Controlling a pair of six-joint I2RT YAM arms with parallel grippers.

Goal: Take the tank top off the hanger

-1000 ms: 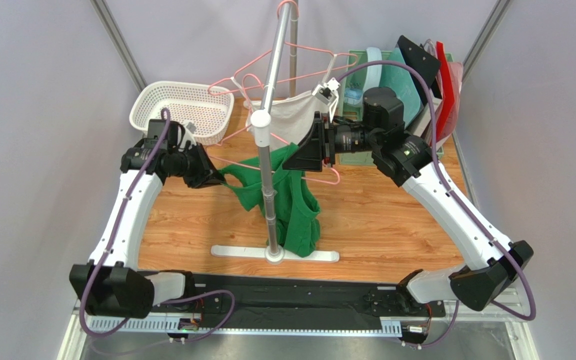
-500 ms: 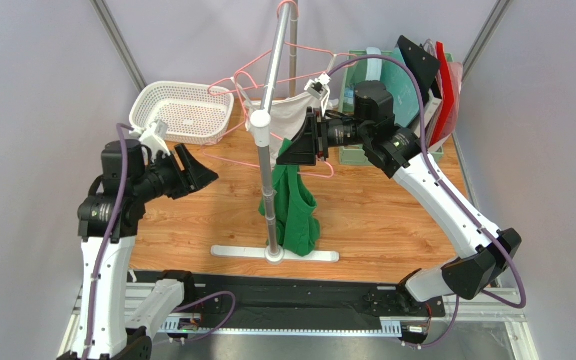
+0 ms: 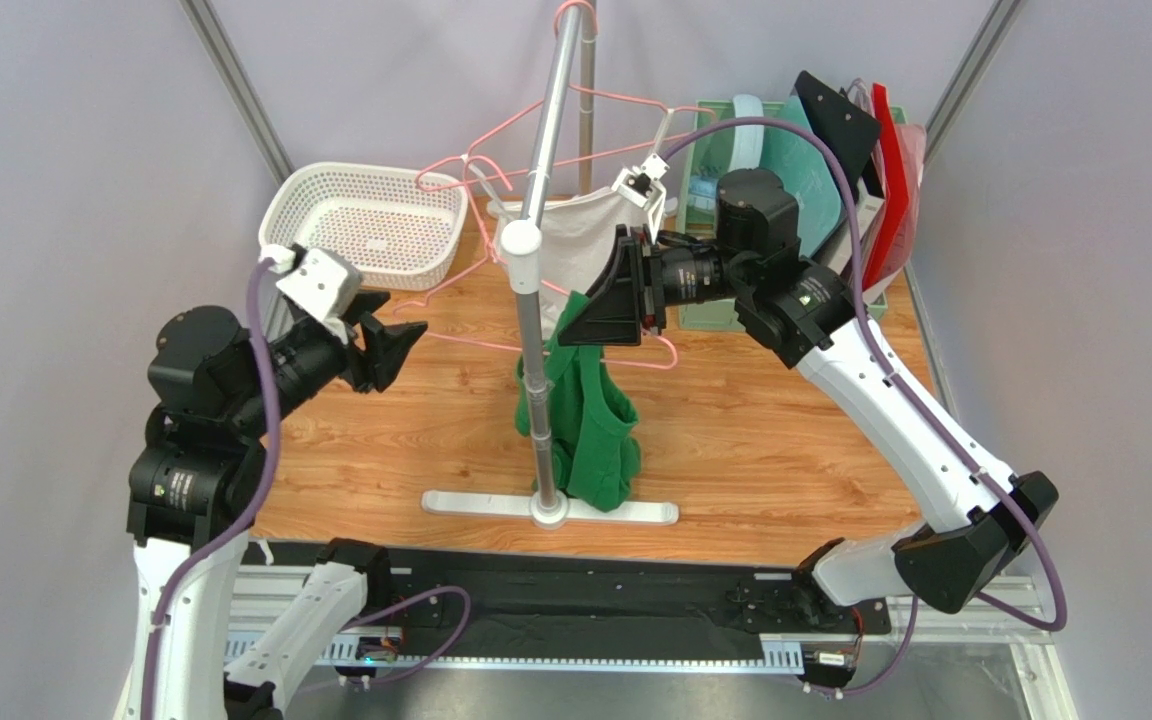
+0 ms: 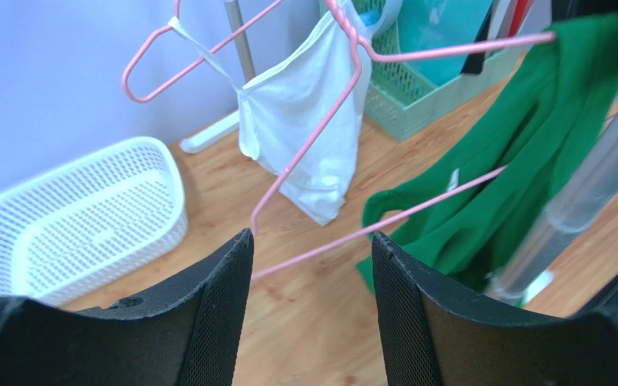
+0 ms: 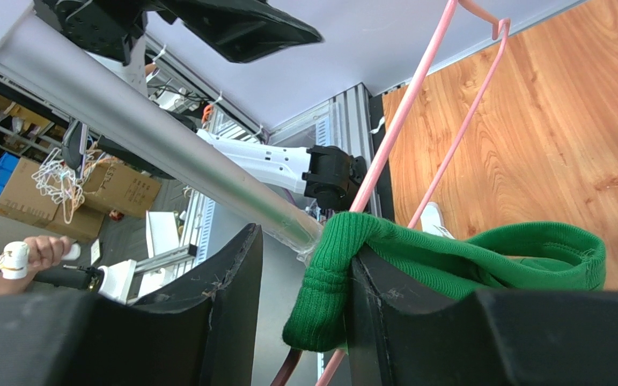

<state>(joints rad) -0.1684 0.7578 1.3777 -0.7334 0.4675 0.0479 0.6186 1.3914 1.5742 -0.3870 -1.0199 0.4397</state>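
No text, brand, number or sign can be read in any view. A small white tag [image 4: 454, 179] on the green tank top [image 4: 530, 145] shows in the left wrist view, but any print on it is too small to make out. The cardboard boxes [image 5: 123, 191] seen by the right wrist camera are too blurred to read.

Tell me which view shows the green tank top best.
Top external: the green tank top hangs full length beside the stand pole. Left wrist shows most of its length behind a pink hanger wire; right wrist shows just a ribbed strap at the right gripper.
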